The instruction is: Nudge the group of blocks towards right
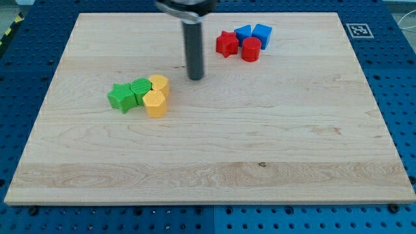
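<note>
My tip (pixel 195 77) rests on the board between two clusters. To its upper right sit a red star (pixel 226 44), a red cylinder (pixel 251 49), a blue block (pixel 242 32) and a blue cube (pixel 262 34), all touching. To its lower left sit a green star (pixel 121 97), a green block (pixel 140 90), a yellow block (pixel 158 84) and a yellow hexagon (pixel 155 103), packed together. The tip stands apart from both clusters, a short way right of the yellow block.
The wooden board (pixel 260 149) lies on a blue perforated table (pixel 403 78). A fiducial marker (pixel 359 30) sits off the board's top right corner.
</note>
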You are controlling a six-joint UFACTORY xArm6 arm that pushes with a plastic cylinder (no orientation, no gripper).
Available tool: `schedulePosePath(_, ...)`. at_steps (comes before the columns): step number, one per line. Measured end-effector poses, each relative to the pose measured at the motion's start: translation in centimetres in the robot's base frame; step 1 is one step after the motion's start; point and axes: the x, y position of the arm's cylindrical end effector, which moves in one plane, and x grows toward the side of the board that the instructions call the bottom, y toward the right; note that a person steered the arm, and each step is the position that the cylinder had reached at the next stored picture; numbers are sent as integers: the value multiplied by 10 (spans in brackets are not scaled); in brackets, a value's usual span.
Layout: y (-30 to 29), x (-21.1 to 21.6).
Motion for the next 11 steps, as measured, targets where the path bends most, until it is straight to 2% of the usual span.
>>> schedulePosePath(1, 26, 45)
schedulePosePath(2, 20, 106)
schedulePosePath(3, -42, 138)
schedulePosePath(4, -138, 138)
schedulePosePath(5, -168, 122)
schedulePosePath(6, -160, 94)
schedulePosePath(7, -125, 76)
schedulePosePath(10, 44, 95)
schedulePosePath(11, 47, 84)
